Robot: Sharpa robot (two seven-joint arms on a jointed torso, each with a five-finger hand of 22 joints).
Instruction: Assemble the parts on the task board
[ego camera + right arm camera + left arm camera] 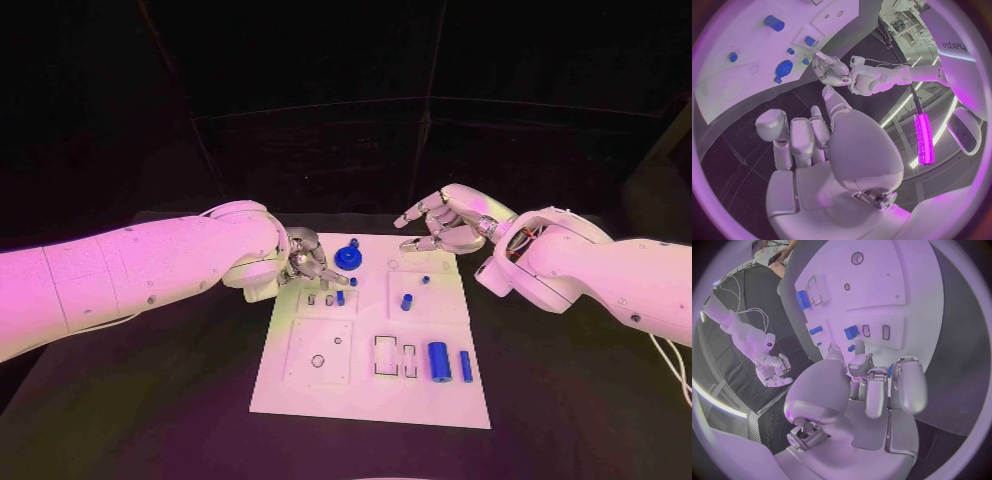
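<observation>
- Task board (310,385), the flat white rectangular plate, lies flat mid-table on the black tabletop (144,400), between the two arms, so both hands can reach it.
- Small blue parts sit on it: a round blue disc with a knob (348,257) at the far edge, a short blue peg (407,301) standing in the right mid panel, and two blue cylinders (438,361) lying side by side near the right near corner. My read: the cylinders are staged loose, not yet seated.
- Empty outlines and holes on the near left panel (319,352) suggest slots not yet filled, so the assembly looks only part done.
- Left hand (303,257), silver and many-fingered, sits at the board's far left edge, just beside the blue disc, fingers curled in over the small slots (876,331). Something blue shows by its fingertips (891,371) in the left wrist view; I cannot tell whether it pinches a part or hovers over one.
- Right hand (450,220), also silver, hangs above the board's far right corner, clear of the parts, fingers loosely bent and apart, holding nothing. Looks parked on standby.
</observation>
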